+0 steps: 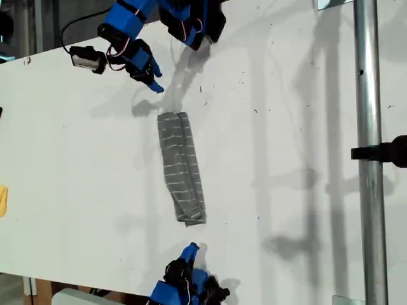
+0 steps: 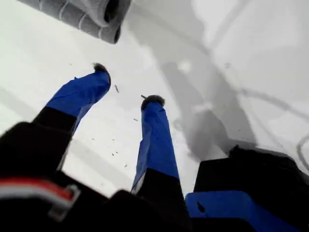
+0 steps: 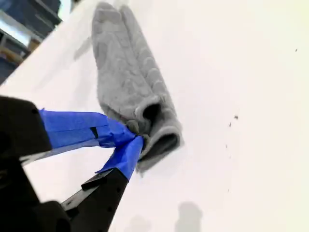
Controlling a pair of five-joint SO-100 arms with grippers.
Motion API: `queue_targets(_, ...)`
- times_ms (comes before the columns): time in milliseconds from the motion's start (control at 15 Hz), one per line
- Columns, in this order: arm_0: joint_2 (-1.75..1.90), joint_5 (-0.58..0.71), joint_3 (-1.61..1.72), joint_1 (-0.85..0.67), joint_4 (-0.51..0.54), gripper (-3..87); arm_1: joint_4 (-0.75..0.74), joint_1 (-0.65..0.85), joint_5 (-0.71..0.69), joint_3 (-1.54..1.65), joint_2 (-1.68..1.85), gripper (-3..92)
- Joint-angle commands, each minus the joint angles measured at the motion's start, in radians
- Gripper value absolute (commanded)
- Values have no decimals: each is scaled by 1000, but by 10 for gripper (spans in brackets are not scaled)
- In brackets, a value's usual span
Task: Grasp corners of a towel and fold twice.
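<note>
Towel (image 1: pixel 182 167) already lies folded into a narrow strip; our first gripper (image 2: pixel 126 83) hangs spread and empty, our second gripper (image 3: pixel 135 137) pressed together.

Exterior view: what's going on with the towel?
Two SO-100 arms are folding the towel, which lies on the white table folded into a narrow strip. Neither arm appears to hold it. My first end effector is open over bare table just short of one end. My second end effector is shut, its tips at the other end.
</note>
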Motion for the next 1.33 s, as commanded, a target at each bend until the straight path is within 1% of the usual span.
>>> queue_targets(0, 202, -12, 167, 78, -144, -26, 40, -75, 207, 124, 123, 292)
queue_targets(67, 204, -21, 212, 110, -173, -26, 11, -147, 259, 172, 141, 390)
queue_targets(133, 204, -32, 258, 132, -196, -26, -28, -193, 282, 196, 140, 373)
queue_targets(200, 204, -54, 301, 135, -204, -26, -48, -179, 278, 235, 140, 398)
queue_targets(267, 204, -63, 333, 135, -212, -26, -91, -135, 233, 281, 152, 411)
queue_targets(467, 204, -75, 362, 138, -229, -26, -281, -2, 94, 313, 95, 397)
queue_targets(600, 204, -80, 360, 141, -229, -26, -394, 35, 67, 284, -32, 394)
queue_targets(800, 204, -89, 362, 141, -222, -26, -594, -5, 77, 175, -365, 393)
queue_targets(867, 204, -92, 359, 143, -216, -26, -635, -28, 92, 109, -499, 394)
queue_targets(1000, 204, -103, 359, 144, -201, -26, -692, -89, 107, -51, -707, 399)
queue_targets(1200, 204, -106, 356, 146, -189, -26, -686, -176, 115, -285, -950, 381)
queue_targets(1267, 204, -107, 356, 146, -184, -26, -678, -204, 118, -350, -1014, 358)
